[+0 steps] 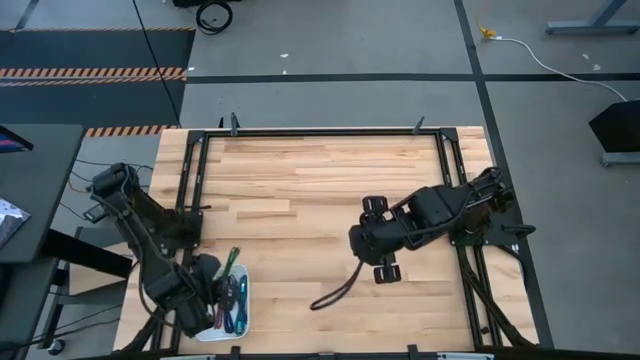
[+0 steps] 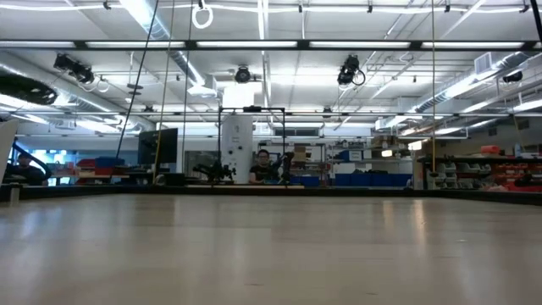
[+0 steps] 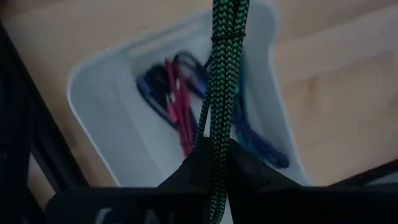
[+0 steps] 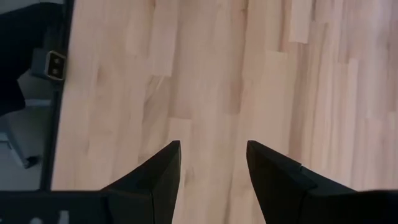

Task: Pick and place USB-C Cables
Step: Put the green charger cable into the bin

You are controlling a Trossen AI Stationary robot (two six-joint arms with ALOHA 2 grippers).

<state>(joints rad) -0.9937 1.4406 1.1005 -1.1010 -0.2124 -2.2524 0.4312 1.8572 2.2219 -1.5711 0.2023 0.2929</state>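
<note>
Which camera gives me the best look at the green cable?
The left wrist view: the green cable runs down the middle of the frame, pinched in the left gripper above the white tray. The high view shows it only as a small green strip by the tray. The low and right wrist views miss it.

The right pincer [image 4: 212, 171] hangs above the desk [image 4: 249, 74], its two dark fingers [image 4: 158, 171] set well apart with nothing between them, only bare wood showing in the gap. The desk top is made of pale wooden strips joined side by side, some lighter, some a warmer brown, with short staggered joints. Along one edge of the desk runs a dark metal frame rail [image 4: 59, 99], and a small grey bracket [image 4: 55, 65] with two holes sits on it. Beyond that edge lies grey floor [image 4: 22, 130], with a dark shape [image 4: 28, 31] near the corner that cannot be made out.
</note>
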